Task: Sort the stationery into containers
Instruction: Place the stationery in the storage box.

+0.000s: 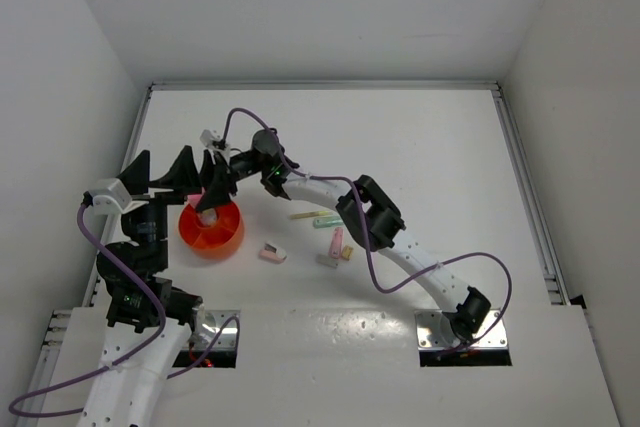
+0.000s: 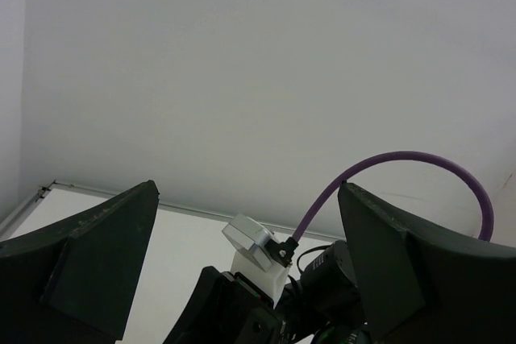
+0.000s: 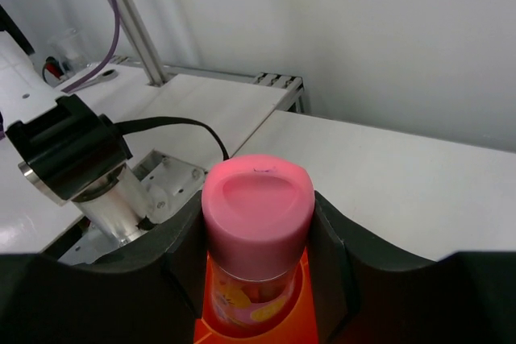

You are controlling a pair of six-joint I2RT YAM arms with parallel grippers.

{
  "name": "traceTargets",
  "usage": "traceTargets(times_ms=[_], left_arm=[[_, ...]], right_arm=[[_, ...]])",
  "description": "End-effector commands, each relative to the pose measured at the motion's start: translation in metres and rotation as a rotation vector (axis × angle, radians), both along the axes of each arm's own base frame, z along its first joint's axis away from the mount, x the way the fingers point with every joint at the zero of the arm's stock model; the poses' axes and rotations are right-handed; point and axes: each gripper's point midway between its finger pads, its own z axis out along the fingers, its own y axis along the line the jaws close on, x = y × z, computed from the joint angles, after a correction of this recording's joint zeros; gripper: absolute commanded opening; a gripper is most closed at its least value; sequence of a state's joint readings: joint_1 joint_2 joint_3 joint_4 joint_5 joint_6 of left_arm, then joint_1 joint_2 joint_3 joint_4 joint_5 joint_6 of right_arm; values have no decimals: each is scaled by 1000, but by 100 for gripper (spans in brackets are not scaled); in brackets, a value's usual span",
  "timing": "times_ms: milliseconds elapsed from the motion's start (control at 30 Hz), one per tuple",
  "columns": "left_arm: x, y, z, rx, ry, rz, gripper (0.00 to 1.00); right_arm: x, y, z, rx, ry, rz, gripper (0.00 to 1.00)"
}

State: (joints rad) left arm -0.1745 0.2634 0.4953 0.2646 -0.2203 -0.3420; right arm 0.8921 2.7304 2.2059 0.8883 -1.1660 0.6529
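Right arm reaches across to the orange bowl (image 1: 226, 238).
The right hand (image 1: 212, 191) grips the pink-capped tube (image 3: 258, 199) over it; left hand (image 1: 163, 171) wide open.

Pink-capped tube (image 3: 256, 209) upright over orange bowl (image 1: 216, 238); pens (image 1: 306, 215), erasers (image 1: 272, 254) loose to its R.

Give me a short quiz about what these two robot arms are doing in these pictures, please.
1. True or false: the left gripper is holding something.
2. What is the right gripper shut on? A a yellow eraser; B a pink-capped plastic tube; C a green pen.
3. Name the container beneath the tube.
Key: 1 false, its jaws stand open and empty; 2 B; 3 the round orange plastic bowl.
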Motion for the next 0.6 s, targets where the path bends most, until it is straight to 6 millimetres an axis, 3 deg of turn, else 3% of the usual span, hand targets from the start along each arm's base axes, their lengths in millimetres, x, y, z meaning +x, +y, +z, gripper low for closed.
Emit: traceTargets(times_ms=[0,167,567], left_arm=[[-7,1,16,-5,-52,-4,100],[-9,1,20,-6,-61,-4,100],[-5,2,16,-8,-42,4,100]], right_arm=[[-7,-6,35,116,-131,30,30],[-8,-8,47,122,-140,28,40],[-7,-7,58,122,-147,16,53]])
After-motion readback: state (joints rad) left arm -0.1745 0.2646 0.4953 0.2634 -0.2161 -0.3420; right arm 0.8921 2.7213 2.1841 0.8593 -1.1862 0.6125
